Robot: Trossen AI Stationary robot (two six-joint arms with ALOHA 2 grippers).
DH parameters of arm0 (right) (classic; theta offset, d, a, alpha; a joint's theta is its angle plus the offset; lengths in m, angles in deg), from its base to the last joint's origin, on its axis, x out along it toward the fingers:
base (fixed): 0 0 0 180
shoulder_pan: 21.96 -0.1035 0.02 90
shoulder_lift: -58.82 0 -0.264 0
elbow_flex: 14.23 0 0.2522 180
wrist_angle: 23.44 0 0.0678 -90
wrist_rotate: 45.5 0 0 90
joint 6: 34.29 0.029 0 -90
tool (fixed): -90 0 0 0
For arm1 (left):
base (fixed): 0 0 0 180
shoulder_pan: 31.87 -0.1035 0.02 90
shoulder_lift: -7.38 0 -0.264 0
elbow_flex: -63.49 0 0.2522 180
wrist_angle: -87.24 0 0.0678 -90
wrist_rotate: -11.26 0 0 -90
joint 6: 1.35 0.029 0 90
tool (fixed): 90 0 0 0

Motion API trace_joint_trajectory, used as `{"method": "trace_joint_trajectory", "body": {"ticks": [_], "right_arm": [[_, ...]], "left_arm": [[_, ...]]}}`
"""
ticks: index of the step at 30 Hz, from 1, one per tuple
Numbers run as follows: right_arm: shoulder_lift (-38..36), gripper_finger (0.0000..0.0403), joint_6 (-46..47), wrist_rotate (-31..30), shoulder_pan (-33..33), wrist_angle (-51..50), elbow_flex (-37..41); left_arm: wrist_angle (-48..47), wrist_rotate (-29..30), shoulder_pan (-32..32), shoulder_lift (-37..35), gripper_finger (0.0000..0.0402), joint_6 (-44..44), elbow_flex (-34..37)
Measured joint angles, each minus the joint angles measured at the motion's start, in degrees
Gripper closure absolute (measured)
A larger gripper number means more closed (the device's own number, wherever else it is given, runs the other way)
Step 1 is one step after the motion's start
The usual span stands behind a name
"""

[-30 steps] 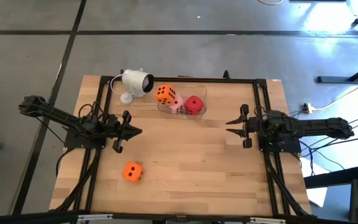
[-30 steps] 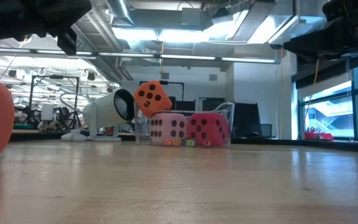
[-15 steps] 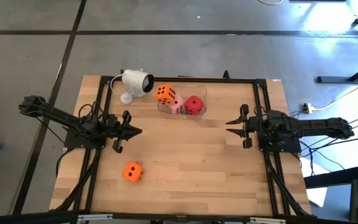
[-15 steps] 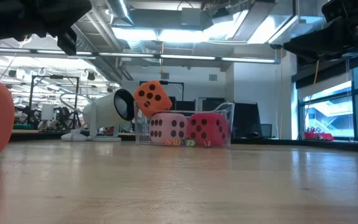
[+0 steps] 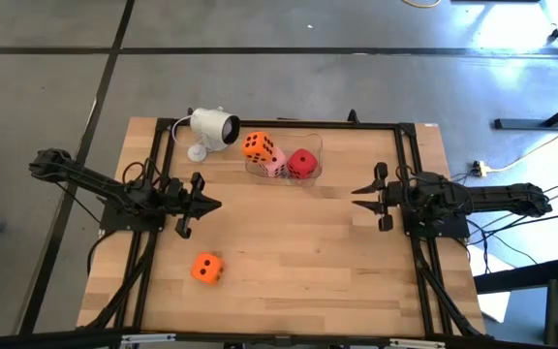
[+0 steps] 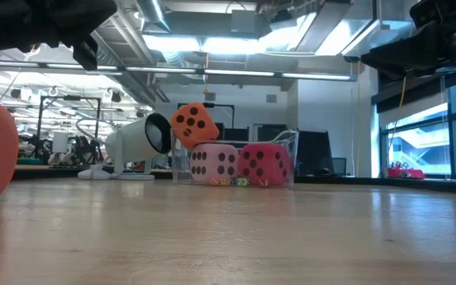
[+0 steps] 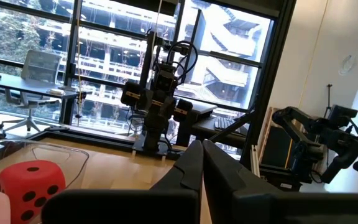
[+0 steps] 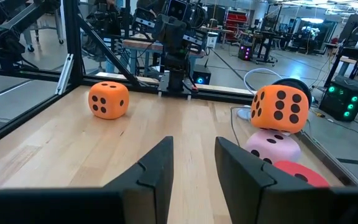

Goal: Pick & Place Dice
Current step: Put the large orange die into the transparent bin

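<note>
One orange die lies alone on the wood near the table's near-left part, also seen as the orange die. A clear container at the far middle holds the pale pink die and the red die. The second orange die sits tilted on top of the pink die. My left gripper hovers shut, left of the middle, above the table. My right gripper hovers at the right with its fingers slightly apart, as the right gripper shows in its wrist view.
A white camera on a small stand sits at the far left, just left of the container, its cable trailing off. A black frame runs along the table's edges. Bare wood lies between the two grippers.
</note>
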Motion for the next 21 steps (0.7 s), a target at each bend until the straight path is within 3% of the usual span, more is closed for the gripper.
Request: {"method": "trace_joint_trajectory", "body": {"ticks": [13,17,21], "right_arm": [[0.0,0.0284,0.0,0.0,0.0,0.0,0.0],[0.0,0.0284,0.0,0.0,0.0,0.0,0.0],[0.0,0.0284,0.0,0.0,0.0,0.0,0.0]], "left_arm": [[-2.1,0.6,-0.1,0.0,0.0396,1.5,0.0],[-8.6,5.0,-1.1,1.2,0.0394,5.3,0.0],[-15.1,9.0,-2.1,3.4,0.0391,-0.2,-1.2]]}}
